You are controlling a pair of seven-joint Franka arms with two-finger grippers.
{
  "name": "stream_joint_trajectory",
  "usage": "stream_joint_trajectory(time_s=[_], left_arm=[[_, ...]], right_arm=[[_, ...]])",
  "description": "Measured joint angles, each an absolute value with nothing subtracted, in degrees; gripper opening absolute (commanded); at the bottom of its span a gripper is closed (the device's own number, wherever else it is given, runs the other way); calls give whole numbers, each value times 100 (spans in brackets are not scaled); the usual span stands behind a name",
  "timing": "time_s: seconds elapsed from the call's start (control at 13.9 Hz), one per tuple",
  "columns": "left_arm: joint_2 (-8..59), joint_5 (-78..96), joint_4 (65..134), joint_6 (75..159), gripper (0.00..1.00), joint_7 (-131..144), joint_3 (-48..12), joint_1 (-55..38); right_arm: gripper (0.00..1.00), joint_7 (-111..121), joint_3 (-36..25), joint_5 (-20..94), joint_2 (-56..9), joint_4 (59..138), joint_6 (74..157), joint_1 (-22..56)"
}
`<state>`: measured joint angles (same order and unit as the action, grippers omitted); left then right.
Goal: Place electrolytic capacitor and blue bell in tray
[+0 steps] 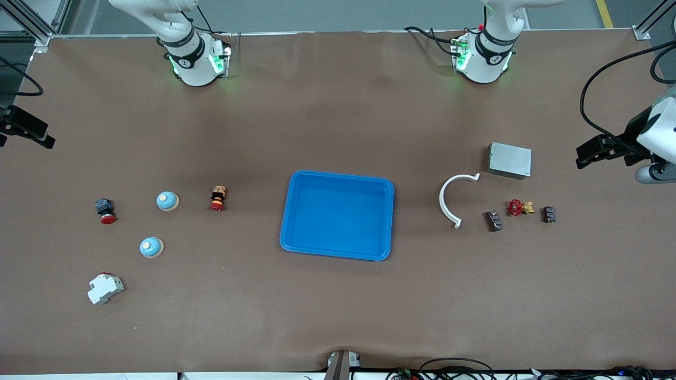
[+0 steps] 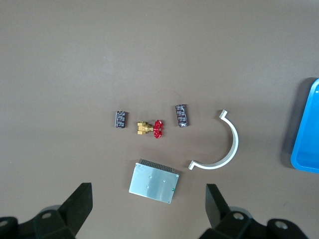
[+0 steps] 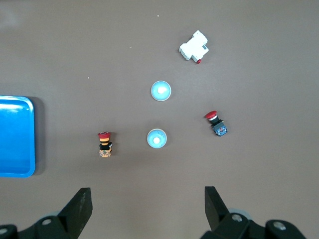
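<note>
The blue tray (image 1: 338,216) lies mid-table with nothing in it; its edge shows in both wrist views (image 2: 306,134) (image 3: 15,134). Two dark electrolytic capacitors (image 1: 494,220) (image 1: 549,214) lie toward the left arm's end, also in the left wrist view (image 2: 181,115) (image 2: 120,119). Two blue bells (image 1: 167,200) (image 1: 151,247) sit toward the right arm's end, also in the right wrist view (image 3: 156,138) (image 3: 161,90). My left gripper (image 2: 148,188) hangs open high over the grey box. My right gripper (image 3: 146,190) hangs open high over bare table beside the bells. Both hold nothing.
Near the capacitors are a grey metal box (image 1: 509,160), a white curved clamp (image 1: 449,203) and a red-handled brass valve (image 1: 518,207). Around the bells are a red push button (image 1: 105,210), a red-and-yellow button (image 1: 217,198) and a white breaker (image 1: 104,288).
</note>
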<state>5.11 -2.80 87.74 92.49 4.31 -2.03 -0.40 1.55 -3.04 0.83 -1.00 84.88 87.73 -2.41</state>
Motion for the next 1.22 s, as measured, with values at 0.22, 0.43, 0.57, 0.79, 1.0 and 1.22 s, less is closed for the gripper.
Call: stream_joint_trajectory(time_s=[0.22,0.43,0.57,0.79,1.0,1.22], left_arm=[[511,-274,8774,9263,100,424,-201,16],[511,-230,8774,9268,100,407,-199,61],[511,-226,8774,9268,100,407,-199,63],[511,-207,8774,9268,100,407,-197,87],[512,-202,8773,9269,100,407,-183,205],[570,-183,8776,9314,100,359,-166,447]], right_arm=[[100,155,-304,83,-100,8488,8778,-241],[100,155,-304,83,-100,8488,8781,-241],[100,155,-304,83,-100,8489,8781,-241],[100,155,-305,83,-100,8514,8842,-241],[100,155,-329,84,-271,8603,9027,-258],[100,159,-339,86,-795,8922,9824,-408]])
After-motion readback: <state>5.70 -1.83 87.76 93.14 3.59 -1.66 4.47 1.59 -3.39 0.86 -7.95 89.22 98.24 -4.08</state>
